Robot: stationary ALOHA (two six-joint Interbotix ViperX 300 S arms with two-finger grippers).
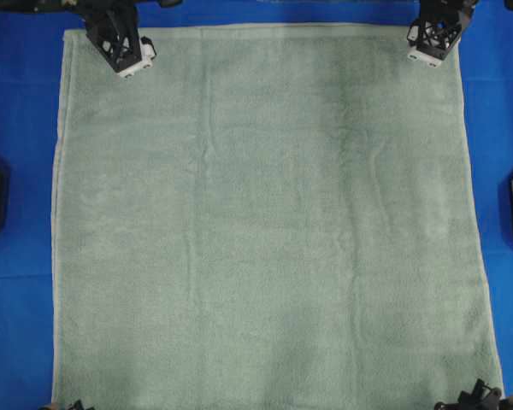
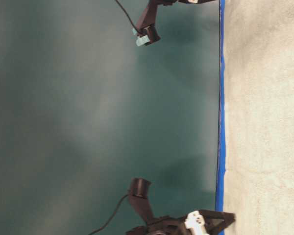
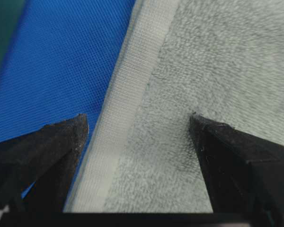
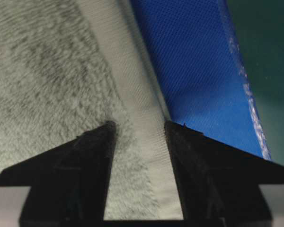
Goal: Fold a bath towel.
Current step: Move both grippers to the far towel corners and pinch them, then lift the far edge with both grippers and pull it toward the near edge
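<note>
Overhead exterior view: the bath towel (image 1: 265,222) lies flat on the blue cloth (image 1: 17,171), covering most of the frame. The left tool (image 1: 137,61) sits at 11 o'clock over one far corner; the right tool (image 1: 427,53) sits at 1 o'clock over the other.

Table-level exterior view: this view is turned on its side. The towel fills the 3 o'clock side, and the arms are dark against the backdrop, so tool detail is probably not readable here.

Left wrist view: the jaws stand wide apart, straddling the hemmed band (image 3: 128,104), with terry pile on one side and blue cloth on the other. Nothing is clamped.

Right wrist view: the jaws are parted more narrowly, bracketing the band at the towel's edge. Nothing is clamped.

Handling: the towel is judged soft, limp and fairly light. It will sag and drag when lifted. Grip both far corners on the flat band.
</note>
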